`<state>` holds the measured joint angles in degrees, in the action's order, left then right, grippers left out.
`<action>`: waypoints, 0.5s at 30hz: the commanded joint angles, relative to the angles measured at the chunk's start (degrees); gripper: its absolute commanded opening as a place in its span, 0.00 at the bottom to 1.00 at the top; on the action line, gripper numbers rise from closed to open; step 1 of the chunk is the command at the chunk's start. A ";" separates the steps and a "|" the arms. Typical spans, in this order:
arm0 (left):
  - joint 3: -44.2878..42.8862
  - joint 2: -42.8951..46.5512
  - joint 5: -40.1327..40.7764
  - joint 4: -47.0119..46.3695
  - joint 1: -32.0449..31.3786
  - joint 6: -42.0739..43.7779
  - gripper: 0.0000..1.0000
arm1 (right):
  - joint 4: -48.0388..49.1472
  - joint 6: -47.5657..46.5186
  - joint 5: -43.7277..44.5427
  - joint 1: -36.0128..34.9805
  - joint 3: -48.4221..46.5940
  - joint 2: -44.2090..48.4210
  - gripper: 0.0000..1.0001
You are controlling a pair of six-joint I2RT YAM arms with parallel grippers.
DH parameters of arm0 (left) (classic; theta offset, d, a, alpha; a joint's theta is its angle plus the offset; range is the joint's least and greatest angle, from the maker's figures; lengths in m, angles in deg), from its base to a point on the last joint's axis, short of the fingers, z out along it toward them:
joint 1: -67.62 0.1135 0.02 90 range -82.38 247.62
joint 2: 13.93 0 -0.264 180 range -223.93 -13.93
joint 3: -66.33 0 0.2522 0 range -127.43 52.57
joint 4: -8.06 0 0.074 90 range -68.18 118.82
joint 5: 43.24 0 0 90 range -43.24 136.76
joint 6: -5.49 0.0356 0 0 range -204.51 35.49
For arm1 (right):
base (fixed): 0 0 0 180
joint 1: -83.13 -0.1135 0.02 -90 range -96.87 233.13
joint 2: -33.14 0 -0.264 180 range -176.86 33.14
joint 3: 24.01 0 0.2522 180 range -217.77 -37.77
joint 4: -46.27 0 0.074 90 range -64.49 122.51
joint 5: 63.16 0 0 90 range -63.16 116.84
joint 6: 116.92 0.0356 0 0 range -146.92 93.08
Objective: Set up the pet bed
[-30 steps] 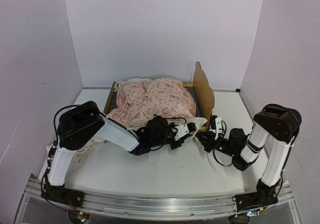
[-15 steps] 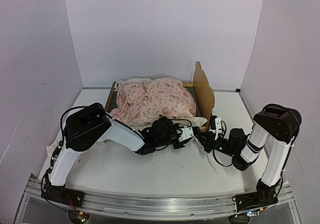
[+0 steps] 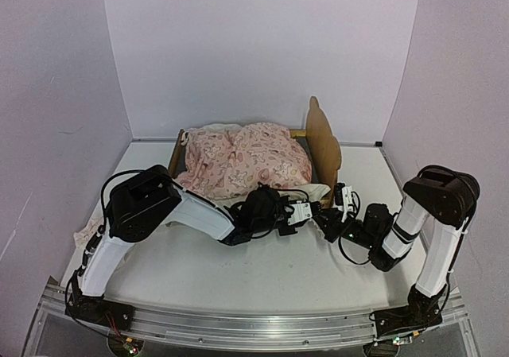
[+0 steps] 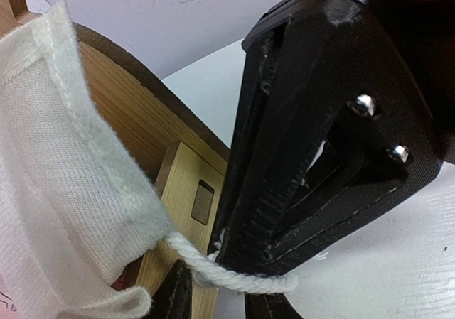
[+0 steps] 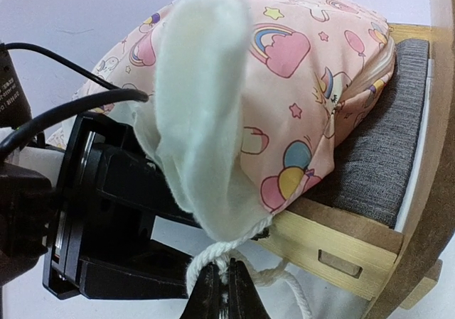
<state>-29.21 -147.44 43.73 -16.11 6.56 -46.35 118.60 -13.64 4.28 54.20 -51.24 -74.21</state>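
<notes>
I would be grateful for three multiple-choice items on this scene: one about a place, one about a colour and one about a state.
1. Where does the pink blanket lie?
A. bunched on the pet bed
B. spread flat in front of the bed
C. hanging from the back wall

2. What colour is the mattress pad?
A. yellow
B. dark grey
C. bright blue

3. How is the right gripper?
A. wide open
B. shut on nothing
C. shut on a white cord at the blanket's ruffled edge

Answers:
1 A: the top view shows it heaped inside the frame.
2 B: the right wrist view shows grey fabric under the blanket.
3 C: the fingertips meet with the cord pinched between them.
</notes>
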 commanded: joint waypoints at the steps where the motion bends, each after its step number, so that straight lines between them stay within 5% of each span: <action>1: -3.44 0.23 -0.18 -2.76 0.44 2.37 0.25 | 3.04 -0.89 -1.79 -0.28 -1.38 1.53 0.05; 8: -3.66 1.54 0.92 -3.24 0.41 -1.00 0.15 | 3.09 -1.04 -0.99 -0.27 -1.20 1.13 0.05; 15: -3.17 2.46 -0.82 -3.37 0.43 -3.72 0.28 | 2.98 -1.32 -0.85 -0.26 -1.08 1.12 0.04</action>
<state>-29.63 -147.46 43.49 -15.70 6.70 -47.91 119.14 -13.93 4.15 54.22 -51.64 -74.21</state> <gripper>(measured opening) 0.250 0.046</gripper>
